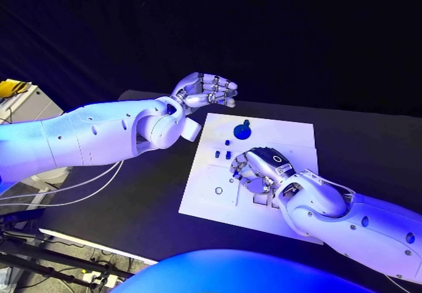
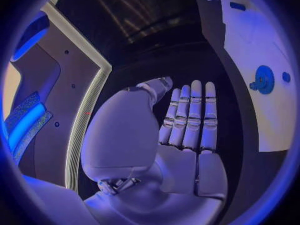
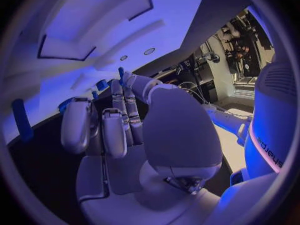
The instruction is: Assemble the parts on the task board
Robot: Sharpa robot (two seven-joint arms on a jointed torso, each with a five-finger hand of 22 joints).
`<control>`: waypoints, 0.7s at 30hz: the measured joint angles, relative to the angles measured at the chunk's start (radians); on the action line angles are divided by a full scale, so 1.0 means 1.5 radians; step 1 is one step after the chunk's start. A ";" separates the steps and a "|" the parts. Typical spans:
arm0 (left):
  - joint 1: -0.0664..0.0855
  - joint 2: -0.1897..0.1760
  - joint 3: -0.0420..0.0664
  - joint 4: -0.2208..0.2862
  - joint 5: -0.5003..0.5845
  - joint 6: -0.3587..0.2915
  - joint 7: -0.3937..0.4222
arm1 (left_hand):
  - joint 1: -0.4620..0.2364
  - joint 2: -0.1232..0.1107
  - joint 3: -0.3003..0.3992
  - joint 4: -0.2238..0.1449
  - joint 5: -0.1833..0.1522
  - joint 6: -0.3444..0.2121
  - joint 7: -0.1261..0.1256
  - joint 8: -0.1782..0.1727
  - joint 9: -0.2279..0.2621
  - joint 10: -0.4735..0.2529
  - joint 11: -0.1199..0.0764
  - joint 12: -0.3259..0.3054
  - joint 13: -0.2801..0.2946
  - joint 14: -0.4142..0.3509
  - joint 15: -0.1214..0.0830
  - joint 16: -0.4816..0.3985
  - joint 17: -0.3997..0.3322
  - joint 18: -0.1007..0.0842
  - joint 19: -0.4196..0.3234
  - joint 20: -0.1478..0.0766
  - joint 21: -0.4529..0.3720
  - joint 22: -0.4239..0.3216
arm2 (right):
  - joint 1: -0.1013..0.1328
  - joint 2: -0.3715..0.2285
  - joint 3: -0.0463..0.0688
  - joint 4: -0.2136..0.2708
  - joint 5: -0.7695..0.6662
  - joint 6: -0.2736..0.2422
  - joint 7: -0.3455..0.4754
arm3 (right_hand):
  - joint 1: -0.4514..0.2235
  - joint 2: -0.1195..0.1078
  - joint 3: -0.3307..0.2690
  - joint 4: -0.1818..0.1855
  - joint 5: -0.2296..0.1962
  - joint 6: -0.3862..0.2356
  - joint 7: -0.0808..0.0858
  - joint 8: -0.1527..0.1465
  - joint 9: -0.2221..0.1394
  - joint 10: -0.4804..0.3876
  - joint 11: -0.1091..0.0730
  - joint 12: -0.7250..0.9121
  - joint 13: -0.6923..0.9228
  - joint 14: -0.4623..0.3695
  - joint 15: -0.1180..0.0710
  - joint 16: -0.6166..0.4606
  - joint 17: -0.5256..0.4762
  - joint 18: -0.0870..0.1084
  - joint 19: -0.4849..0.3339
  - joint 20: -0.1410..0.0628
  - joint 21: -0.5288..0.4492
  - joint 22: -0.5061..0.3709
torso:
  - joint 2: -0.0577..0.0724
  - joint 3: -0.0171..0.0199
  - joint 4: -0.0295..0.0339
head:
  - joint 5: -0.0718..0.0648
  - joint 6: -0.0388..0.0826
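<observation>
- looking down in the head view, the task board (image 1: 290, 137) lies in the middle of the frame on the black surface (image 1: 158, 207). a round blue part (image 1: 243, 130) with a stub sits near the board's upper edge, and small blue parts (image 1: 228, 155) lie just left of the right hand (image 1: 262, 168), which hovers over the board at centre, fingers bent down over it. i cannot tell whether it pinches anything: its fingertips are hidden under the hand itself. the left hand (image 1: 207, 90) hangs at upper centre, off the board's upper left corner, fingers curled in with nothing in them.
- judging by look, the parts are light, stiff plastic and likely slick; the small ones want a fingertip pinch across their sides, the round one a hold at its rim or stub. the board looks thin and may slide if pushed.
- in the left wrist view, the left hand (image 2: 187, 130) shows its fingers side by side, holding nothing. the board (image 2: 262, 120) curves down the right of the circle with the round blue part (image 2: 263, 79) on it; another blue part (image 2: 237, 6) near the top is too small to read.
- in the right wrist view, the right hand (image 3: 119, 130) reaches toward the board (image 3: 100, 15) across the upper left. blue parts (image 3: 100, 85) peep past the fingertips, one upright blue part (image 3: 20, 120) at far left. whether there is contact is hidden by the fingers.
</observation>
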 measured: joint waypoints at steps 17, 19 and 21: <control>0.000 0.001 0.000 -0.003 0.000 0.000 -0.003 | 0.000 0.000 0.000 0.000 0.000 -0.002 0.002 0.000 0.000 0.000 0.000 0.000 0.000 0.000 0.000 -0.003 0.001 0.000 0.000 0.000 0.000 -0.001 | -0.003 0.007 -0.002 -0.001 -0.006 0.025 -0.004 | 0.002 0.002 0.000 0.000 -0.001 0.000 0.000 0.000 0.000 0.000 0.000 -0.002 0.000 0.000 0.000 0.000 0.000 0.000 0.000 0.000 -0.003 0.000 | 0.000 -0.0003 0.0000 | 0.005 -0.003; 0.000 0.001 0.000 -0.003 0.000 0.001 -0.004 | 0.000 0.000 0.000 0.000 0.000 -0.002 0.002 0.000 0.000 0.000 0.000 0.000 0.000 0.000 0.000 -0.003 0.001 0.000 0.000 0.000 -0.001 -0.001 | -0.004 0.008 -0.002 -0.001 -0.006 0.027 -0.005 | 0.002 0.002 0.000 0.000 -0.001 0.000 0.000 0.000 0.000 0.000 0.000 -0.001 0.000 0.000 0.000 0.000 0.000 0.000 0.000 0.000 -0.003 0.000 | 0.000 -0.0003 0.0000 | 0.005 -0.003; 0.000 0.001 0.000 -0.004 0.000 0.001 -0.005 | -0.001 -0.001 0.000 0.000 0.000 -0.002 0.002 0.000 0.000 0.000 0.000 0.000 0.000 0.000 0.000 -0.003 0.001 0.000 0.000 0.000 -0.003 -0.001 | -0.004 0.008 -0.002 -0.001 -0.007 0.029 -0.005 | 0.002 0.002 0.000 0.000 -0.001 0.000 0.000 0.000 0.000 0.000 0.000 -0.001 0.000 0.000 0.000 0.000 0.000 0.000 0.000 0.000 -0.003 0.000 | 0.000 -0.0001 0.0000 | 0.005 -0.003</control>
